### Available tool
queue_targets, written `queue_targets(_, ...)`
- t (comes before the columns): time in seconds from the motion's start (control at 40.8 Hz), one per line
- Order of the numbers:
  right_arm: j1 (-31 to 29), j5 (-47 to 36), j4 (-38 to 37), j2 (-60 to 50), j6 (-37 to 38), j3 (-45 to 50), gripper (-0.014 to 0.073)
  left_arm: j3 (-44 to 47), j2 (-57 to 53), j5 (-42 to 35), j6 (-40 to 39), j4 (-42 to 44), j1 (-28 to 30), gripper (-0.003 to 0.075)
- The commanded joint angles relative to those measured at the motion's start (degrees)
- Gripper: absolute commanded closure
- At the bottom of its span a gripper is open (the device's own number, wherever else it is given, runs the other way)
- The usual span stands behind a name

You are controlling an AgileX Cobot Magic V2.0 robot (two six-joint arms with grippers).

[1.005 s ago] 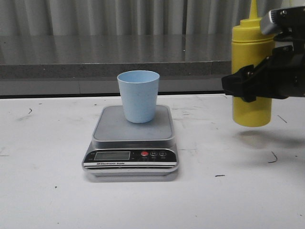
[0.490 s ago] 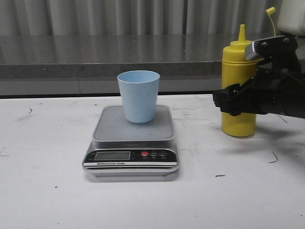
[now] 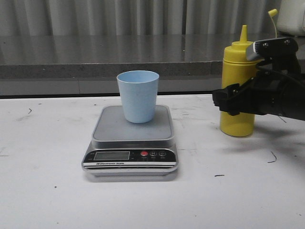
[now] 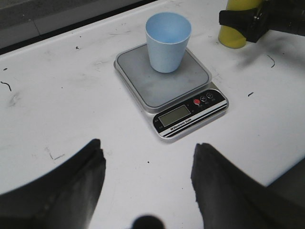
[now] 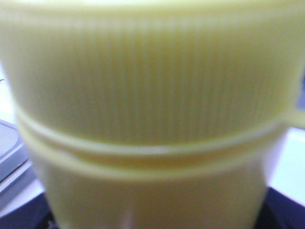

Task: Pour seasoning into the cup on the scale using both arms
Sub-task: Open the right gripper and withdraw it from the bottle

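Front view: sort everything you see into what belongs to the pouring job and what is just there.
Part of the job:
yellow squeeze bottle, with the right gripper around it
pale blue cup
digital kitchen scale under the cup

Just there:
white table
grey ledge behind
white object, top right corner

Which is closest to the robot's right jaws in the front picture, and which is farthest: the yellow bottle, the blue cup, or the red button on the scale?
1. The yellow bottle: right at the right gripper, on the table's right side.
2. The red button: left of the bottle, on the scale's front panel.
3. The blue cup: on the scale's platform; nearly level with the button, too close to rank firmly.
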Motion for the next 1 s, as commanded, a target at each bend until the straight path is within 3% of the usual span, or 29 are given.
queue_targets(0.0, -0.1, -5.9, 0.9, -2.9, 0.3, 0.2, 0.0018, -1.6, 0.0, -4.2, -0.2, -0.7, -0.4, 0.0321)
queue_targets(0.294, -0.1, -11.2, 2.4, -7.0, 0.4, 7.6, -0.0007, -1.6, 0.0, -4.2, -0.2, -0.7, -0.4, 0.0321)
queue_targets(0.564, -0.1, -7.3, 7.0, -16.4, 1.9, 18.1, -0.0007, -1.6, 0.0, -4.2, -0.2, -0.7, -0.4, 0.0321)
queue_targets(0.711, -0.1, 2.8, 5.8, -26.0, 6.2, 22.7, -0.0007, -1.6, 0.0, -4.2, -0.2, -0.7, -0.4, 0.0321)
queue_targets(0.858, 0.0, 19.5, 3.2, -37.7, 10.3, 23.5, -0.0007, -1.6, 0.0, -4.2, -0.2, -0.7, -0.4, 0.0321)
queue_targets(0.98, 2.4, 33.6, 5.2, -49.2, 11.7, 23.5, -0.0007, -1.6, 0.0, -4.2, -0.2, -0.7, -0.4, 0.0321)
